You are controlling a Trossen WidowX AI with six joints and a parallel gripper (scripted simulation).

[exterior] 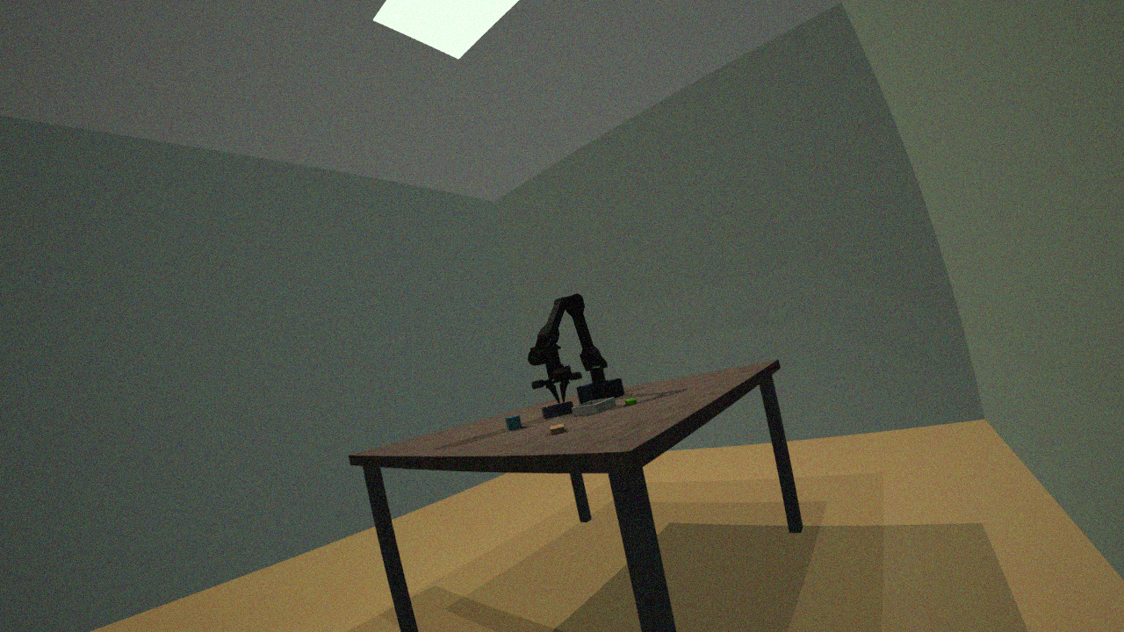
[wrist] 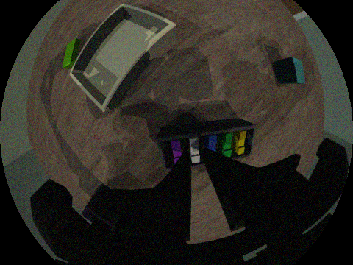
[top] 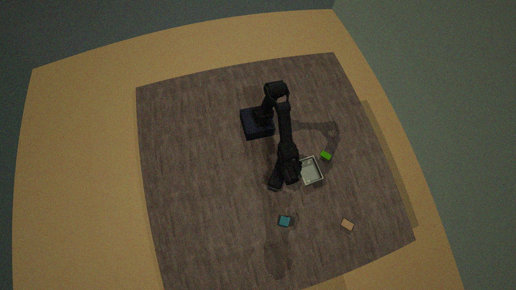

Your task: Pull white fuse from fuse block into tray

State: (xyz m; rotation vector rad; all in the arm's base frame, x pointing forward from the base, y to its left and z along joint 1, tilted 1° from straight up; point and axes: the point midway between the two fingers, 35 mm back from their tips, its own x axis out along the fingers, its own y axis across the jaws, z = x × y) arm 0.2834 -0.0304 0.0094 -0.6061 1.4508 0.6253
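Observation:
The white fuse (wrist: 195,145) stands in the dark fuse block (exterior: 557,410) (wrist: 220,126). Next to it are the purple fuse (wrist: 176,147) on one side and the blue fuse (wrist: 212,143) on the other, then the green fuse (wrist: 228,143) and the yellow fuse (wrist: 241,141). My gripper (exterior: 559,401) (wrist: 195,153) is open by a narrow gap, pointing down just at or above the block's top. In the wrist view its fingertips appear on either side of the white fuse, not gripping it. Contact cannot be told. The pale tray (top: 310,171) (exterior: 594,407) (wrist: 121,48) holds nothing visible.
A bright green block (top: 325,155) (exterior: 630,401) (wrist: 70,54) lies beside the tray. A teal block (top: 284,220) (exterior: 513,422) (wrist: 300,70) and an orange block (top: 347,224) (exterior: 557,428) lie farther from the arm's base. The arm hides most of the fuse block in the top view.

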